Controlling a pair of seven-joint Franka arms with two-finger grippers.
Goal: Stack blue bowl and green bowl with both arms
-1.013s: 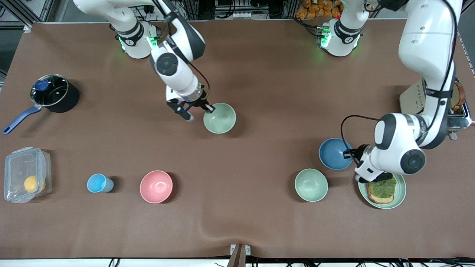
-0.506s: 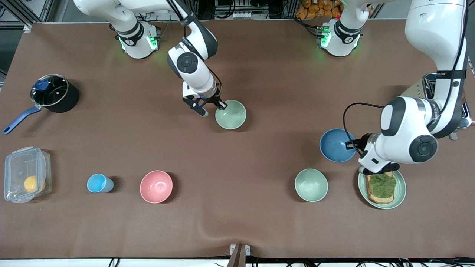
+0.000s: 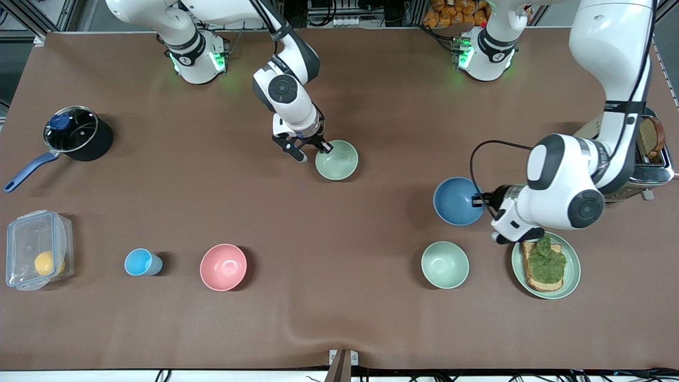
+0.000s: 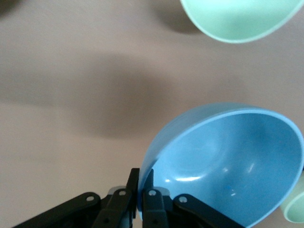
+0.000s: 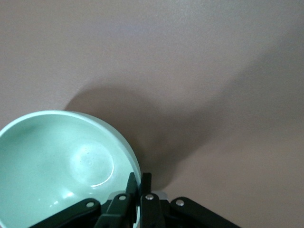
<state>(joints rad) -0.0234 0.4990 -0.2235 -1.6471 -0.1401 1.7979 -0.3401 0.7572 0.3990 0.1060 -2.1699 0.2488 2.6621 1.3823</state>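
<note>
A pale mint bowl [image 3: 445, 264] sits nearest the front camera on the counter [image 3: 339, 318], beside the plate [image 3: 572, 276] of toast. Above it, the left gripper [image 3: 480, 201] has its jaws pinched tight on the rim of the blue bowl [image 3: 455, 201], held off the counter. Toward the bases, the right gripper [image 3: 324, 150] has its jaws clamped on the green bowl's [image 3: 337, 159] rim.

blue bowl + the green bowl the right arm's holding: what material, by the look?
Blue bowl: probably plastic or melamine; thin rim, satin surface with small soft glints. Green bowl: likely the same; uniform pastel colour, dull sheen, thin wall. Coated ceramic can't be ruled out.
</note>
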